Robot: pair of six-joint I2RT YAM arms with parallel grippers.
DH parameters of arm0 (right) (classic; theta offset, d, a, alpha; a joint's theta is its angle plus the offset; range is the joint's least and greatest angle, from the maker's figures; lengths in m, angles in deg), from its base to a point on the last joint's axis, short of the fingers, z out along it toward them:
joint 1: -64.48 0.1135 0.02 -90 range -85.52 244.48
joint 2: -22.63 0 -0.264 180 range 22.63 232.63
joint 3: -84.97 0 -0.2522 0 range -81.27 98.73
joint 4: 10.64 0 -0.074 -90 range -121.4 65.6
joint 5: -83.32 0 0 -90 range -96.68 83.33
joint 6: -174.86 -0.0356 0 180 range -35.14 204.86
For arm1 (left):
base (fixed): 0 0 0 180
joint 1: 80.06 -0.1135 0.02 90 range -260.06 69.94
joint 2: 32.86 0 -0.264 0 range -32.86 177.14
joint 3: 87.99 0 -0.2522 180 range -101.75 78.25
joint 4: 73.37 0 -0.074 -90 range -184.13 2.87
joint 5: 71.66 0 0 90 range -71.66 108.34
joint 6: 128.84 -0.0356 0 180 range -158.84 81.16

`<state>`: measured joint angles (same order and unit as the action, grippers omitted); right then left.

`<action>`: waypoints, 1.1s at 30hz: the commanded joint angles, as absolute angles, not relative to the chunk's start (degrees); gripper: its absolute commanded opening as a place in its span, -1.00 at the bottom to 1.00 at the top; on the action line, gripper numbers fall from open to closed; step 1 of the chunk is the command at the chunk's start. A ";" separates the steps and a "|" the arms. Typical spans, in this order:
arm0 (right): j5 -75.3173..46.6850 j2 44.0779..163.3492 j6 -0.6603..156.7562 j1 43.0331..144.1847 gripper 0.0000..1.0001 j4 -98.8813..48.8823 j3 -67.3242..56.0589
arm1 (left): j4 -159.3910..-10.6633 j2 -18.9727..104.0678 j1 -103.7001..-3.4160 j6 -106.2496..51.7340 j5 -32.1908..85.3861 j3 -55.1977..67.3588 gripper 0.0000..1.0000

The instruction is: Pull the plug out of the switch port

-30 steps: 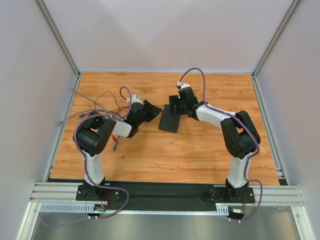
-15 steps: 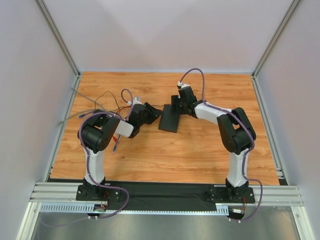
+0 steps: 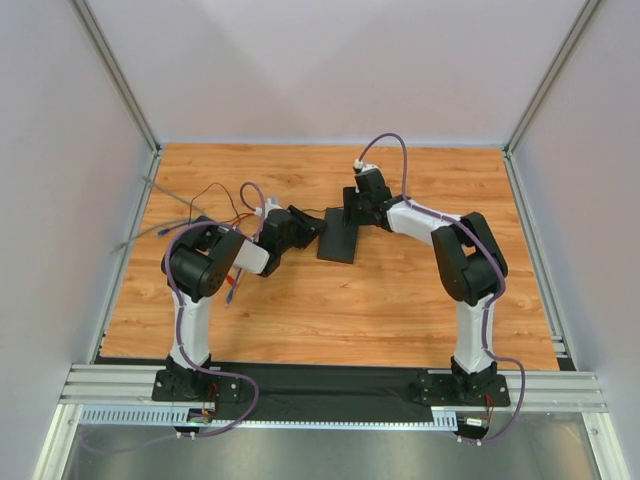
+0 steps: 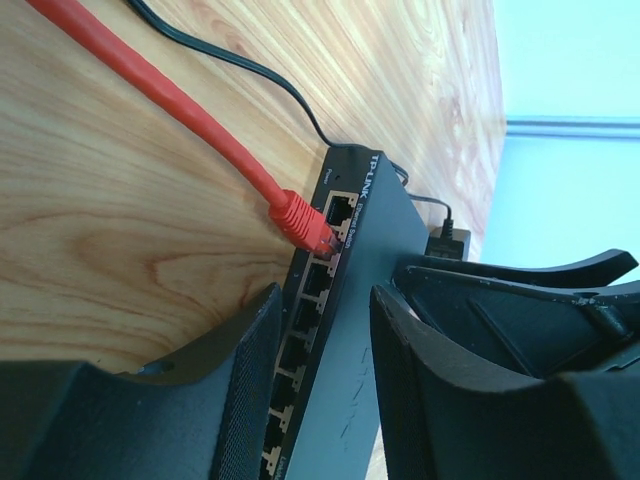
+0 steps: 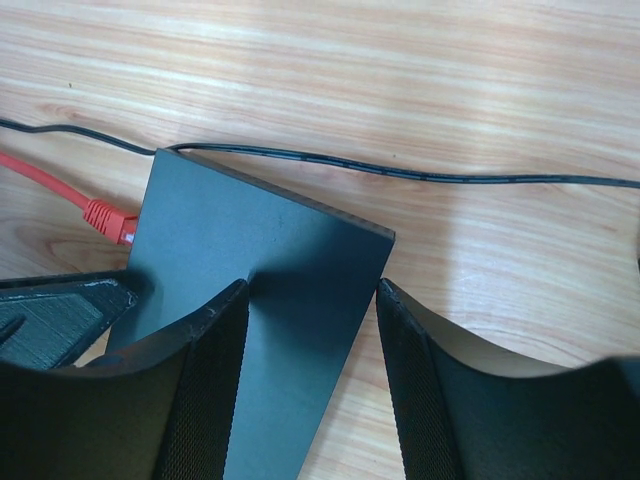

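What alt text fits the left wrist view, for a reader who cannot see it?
A red cable's plug sits in a port near the far end of the black switch on the wooden table. The left gripper straddles the switch's port edge.

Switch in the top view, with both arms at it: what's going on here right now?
Both arms are at the switch. The right gripper is about half open and closing over the switch's top at its far end, apparently steadying it. The left gripper is open at the port edge. The red plug is just ahead of its tips and not gripped. The plug sits in its port, so the pull is not yet done.
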<state>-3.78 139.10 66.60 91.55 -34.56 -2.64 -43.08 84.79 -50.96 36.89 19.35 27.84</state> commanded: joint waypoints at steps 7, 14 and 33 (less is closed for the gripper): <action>-3.16 142.69 66.67 91.64 0.10 -38.64 -0.93 | -49.07 85.97 -51.76 43.25 13.95 26.22 -0.17; -3.69 142.78 66.93 91.73 0.09 -38.99 -0.67 | -50.30 85.97 -51.93 44.48 12.36 25.34 -0.17; -4.04 143.13 67.20 91.64 0.08 -39.43 -0.32 | -50.13 89.13 -52.11 47.12 13.15 24.20 -0.24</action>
